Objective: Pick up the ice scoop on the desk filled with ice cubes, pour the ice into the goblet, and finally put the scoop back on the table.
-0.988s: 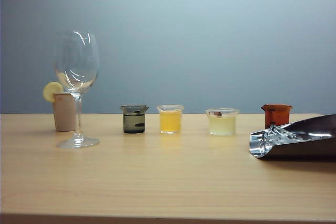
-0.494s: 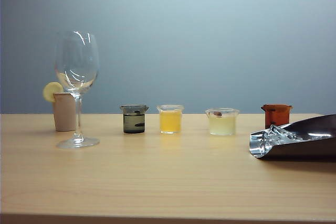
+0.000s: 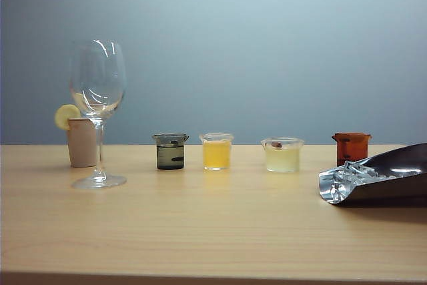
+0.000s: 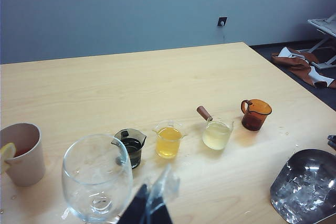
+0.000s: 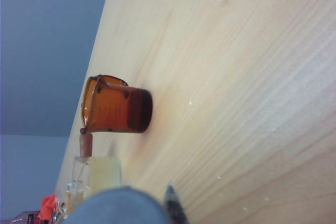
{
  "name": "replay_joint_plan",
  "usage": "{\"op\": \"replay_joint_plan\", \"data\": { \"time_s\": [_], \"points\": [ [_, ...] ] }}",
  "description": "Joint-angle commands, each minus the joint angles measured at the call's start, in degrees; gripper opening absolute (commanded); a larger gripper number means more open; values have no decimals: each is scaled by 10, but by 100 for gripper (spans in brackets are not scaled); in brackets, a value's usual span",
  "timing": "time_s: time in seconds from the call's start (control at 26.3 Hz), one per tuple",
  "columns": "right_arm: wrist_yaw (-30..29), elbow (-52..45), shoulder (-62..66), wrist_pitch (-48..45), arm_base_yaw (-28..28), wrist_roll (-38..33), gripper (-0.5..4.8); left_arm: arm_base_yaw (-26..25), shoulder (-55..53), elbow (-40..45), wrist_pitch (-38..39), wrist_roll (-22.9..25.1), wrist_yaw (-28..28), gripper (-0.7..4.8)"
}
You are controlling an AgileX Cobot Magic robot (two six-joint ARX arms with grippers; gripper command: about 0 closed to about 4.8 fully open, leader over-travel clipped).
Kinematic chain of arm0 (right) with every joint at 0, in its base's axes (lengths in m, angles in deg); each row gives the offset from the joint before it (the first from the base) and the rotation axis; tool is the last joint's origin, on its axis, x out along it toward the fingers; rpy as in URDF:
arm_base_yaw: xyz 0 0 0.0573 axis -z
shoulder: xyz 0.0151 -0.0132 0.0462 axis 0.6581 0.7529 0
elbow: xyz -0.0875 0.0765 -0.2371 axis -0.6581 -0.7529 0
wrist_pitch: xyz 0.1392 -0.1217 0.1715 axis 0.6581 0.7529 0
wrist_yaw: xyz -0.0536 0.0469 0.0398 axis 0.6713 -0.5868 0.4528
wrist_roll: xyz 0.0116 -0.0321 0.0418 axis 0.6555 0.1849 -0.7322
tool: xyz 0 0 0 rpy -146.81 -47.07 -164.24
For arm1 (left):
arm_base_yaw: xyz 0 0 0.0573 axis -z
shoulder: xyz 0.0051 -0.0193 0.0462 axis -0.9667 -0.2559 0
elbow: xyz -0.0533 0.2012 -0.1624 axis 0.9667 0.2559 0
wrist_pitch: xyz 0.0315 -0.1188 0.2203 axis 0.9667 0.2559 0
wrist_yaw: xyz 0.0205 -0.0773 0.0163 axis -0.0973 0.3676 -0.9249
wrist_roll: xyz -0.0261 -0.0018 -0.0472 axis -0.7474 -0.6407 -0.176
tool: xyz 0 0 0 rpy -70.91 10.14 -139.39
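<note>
– Scoop's shifted: the ice scoop (image 3: 377, 181) has slid a touch rightward, back rim a little higher. Nothing else has budged.

– What's along the desk (image 3: 200, 231), from the left?

– A matte beige cup (image 3: 82, 141) with a lemon slice (image 3: 65, 115) on its rim. Just in front of it is the goblet (image 3: 98, 85), clear and round-bowled on a thin stem. Then four small cups in a row: smoky glass with dark liquid (image 3: 170, 151), orange juice (image 3: 217, 151), pale yellow (image 3: 282, 155) and amber glass (image 3: 351, 146).

– And the scoop?

– Far right, shiny metal lying on the pale wood grain, slanted mouth toward the cups. Glassy ice cubes (image 3: 353, 177) are heaped inside.

– The grippers?

– The left gripper (image 4: 148, 208) is held high over the desk, back from the goblet. Its dark fingers run close together, clenched on nothing. Of the right gripper (image 5: 171, 205), only a dark tip shows low over the desk near the amber cup. I can't tell how its jaws are set, but it's most likely gripping the scoop's handle.
</note>
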Motion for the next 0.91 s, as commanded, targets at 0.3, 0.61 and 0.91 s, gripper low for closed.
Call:
{"op": "replay_joint_plan", "data": {
  "time_s": [0.3, 0.61, 0.91],
  "points": [
    [-33, 0, -1, -3, 1, -79, -6, -1, 1, -2, -7, 2, 1, -5],
    [-62, 0, -1, -61, 0, -172, -6, -1, 1, -2, -7, 2, 2, -5],
    [-71, 9, -2, -92, -13, -236, -6, -1, 1, -2, -7, 2, 2, -5]
  ]
}}
